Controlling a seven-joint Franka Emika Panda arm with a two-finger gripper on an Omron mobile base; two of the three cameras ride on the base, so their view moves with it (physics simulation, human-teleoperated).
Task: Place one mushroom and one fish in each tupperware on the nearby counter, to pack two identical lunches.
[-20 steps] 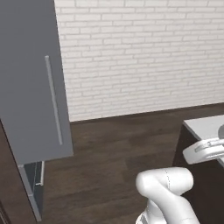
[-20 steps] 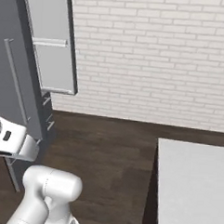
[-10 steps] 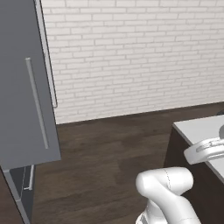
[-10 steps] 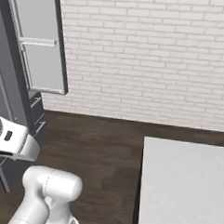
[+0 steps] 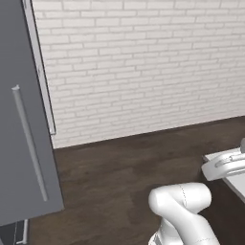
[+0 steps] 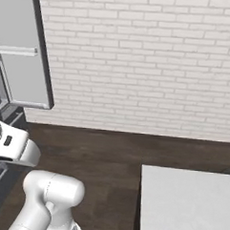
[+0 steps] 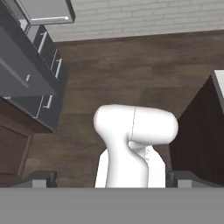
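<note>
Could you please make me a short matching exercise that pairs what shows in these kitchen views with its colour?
Things:
1. wall
2. floor
3. counter
4. tall door

Colours:
A. dark brown wood
B. off-white, flat and plain
C. white brick
D. grey, with a long thin handle

Pairs: 1-C, 2-A, 3-B, 4-D
</note>
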